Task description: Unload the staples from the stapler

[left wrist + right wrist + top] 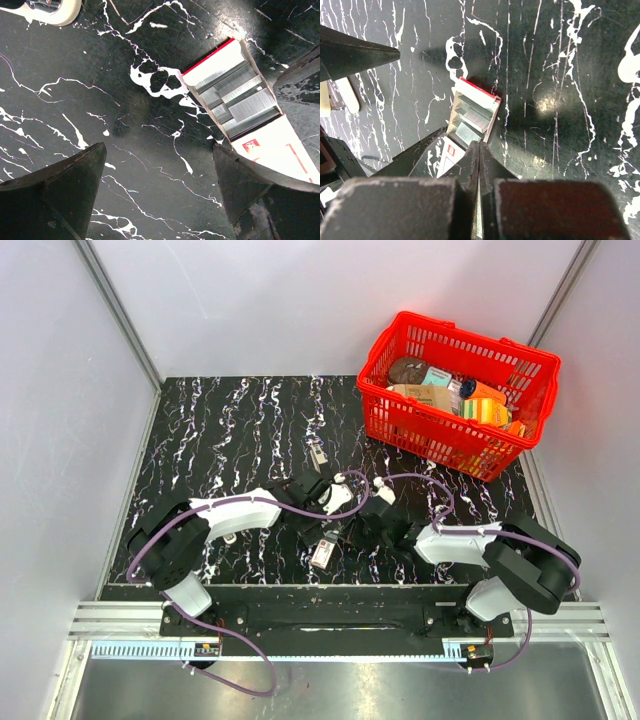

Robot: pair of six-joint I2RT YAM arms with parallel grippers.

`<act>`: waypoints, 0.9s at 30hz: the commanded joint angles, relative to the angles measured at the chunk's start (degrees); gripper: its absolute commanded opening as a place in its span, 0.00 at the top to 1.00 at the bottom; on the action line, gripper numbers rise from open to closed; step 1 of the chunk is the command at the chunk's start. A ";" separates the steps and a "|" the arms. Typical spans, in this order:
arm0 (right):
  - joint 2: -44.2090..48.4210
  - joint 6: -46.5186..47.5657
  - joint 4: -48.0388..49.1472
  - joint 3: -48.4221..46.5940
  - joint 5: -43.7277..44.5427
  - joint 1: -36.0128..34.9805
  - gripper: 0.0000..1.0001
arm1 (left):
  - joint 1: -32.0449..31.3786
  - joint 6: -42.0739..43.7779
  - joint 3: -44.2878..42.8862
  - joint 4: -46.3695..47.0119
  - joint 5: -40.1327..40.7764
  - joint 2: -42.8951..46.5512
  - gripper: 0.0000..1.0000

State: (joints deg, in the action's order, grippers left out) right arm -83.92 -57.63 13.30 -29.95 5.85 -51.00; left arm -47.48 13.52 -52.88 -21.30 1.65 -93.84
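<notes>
My right gripper (pixel 478 142) is shut, and no staples show between its fingertips. Its tips hover just short of an open red-and-white box (pixel 472 112) that holds rows of staples. In the top view the right gripper (pixel 345 532) is beside that box (pixel 322 553). My left gripper (pixel 159 147) is open and empty over bare table, with the box (pixel 235 95) just beyond its right finger. It sits left of the right gripper in the top view (pixel 312 518). A small grey-and-black thing, apparently the stapler (pixel 318 453), lies farther back.
A red basket (pixel 430 435) full of groceries stands at the back right. Grey walls close in the black marbled table (pixel 220 430) on three sides. A pale rounded part with metal (pixel 50 7) shows at the top-left edge of the left wrist view.
</notes>
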 commanded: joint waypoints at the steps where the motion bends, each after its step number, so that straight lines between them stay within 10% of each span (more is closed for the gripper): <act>1: -0.80 0.85 3.31 -0.81 -0.49 -0.68 1.00 | -0.15 -0.42 -1.70 1.44 1.25 -0.02 0.07; 27: -1.95 2.17 3.40 -1.95 -0.57 -2.26 1.00 | -0.24 -0.42 -2.14 1.26 1.34 -0.02 0.08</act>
State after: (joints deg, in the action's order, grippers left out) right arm -86.06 -56.36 14.44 -30.30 4.91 -52.56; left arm -47.46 13.50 -52.90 -21.30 1.76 -93.84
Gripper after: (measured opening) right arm 0.007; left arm 0.926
